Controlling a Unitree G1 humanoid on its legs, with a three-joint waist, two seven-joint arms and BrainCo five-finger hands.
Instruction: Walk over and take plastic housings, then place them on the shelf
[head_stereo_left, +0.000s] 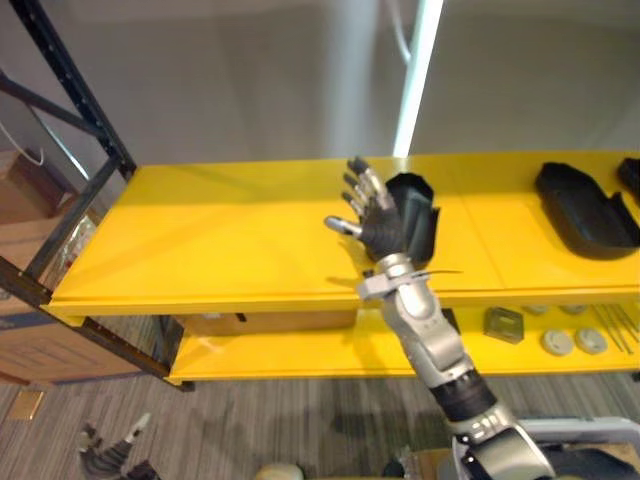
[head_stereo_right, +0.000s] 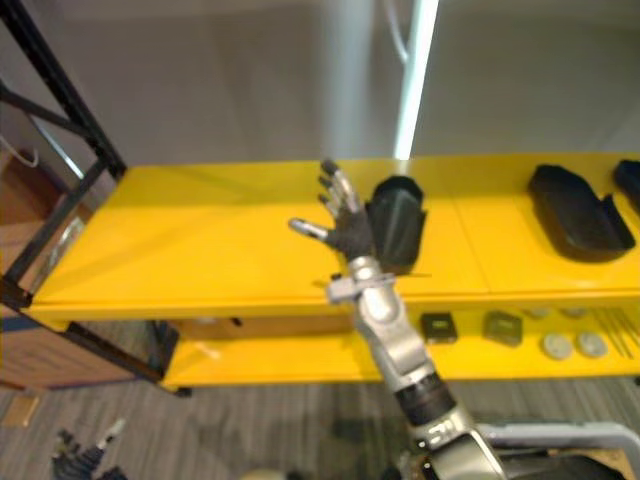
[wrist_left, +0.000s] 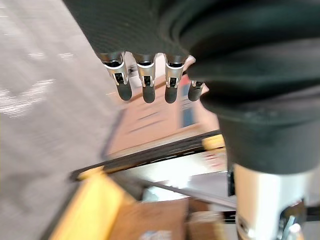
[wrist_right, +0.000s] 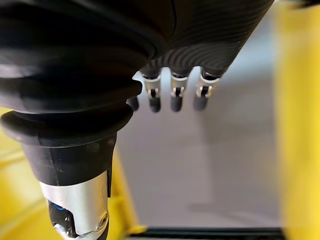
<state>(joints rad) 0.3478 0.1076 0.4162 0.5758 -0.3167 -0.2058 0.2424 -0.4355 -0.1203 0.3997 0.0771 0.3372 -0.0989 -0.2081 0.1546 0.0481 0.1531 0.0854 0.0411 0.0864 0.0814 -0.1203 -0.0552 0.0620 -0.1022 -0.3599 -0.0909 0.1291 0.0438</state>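
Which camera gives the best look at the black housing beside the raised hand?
The right eye view: the housing shows nearly whole on the shelf, just right of the right hand. The left eye view has the hand covering its left edge. The wrist views face wall and floor instead.

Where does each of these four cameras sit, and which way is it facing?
Left eye view: on the head, looking down at the yellow shelf; the right arm comes in from the lower right, its open right hand beside a black housing; the left hand is low by the floor.
Right eye view: beside it, same aim.
Left wrist view: along the left hand's fingers toward the black frame.
Right wrist view: along the right hand's fingers toward a grey surface.
Shared: both eye views show the shelf, housing and right hand.
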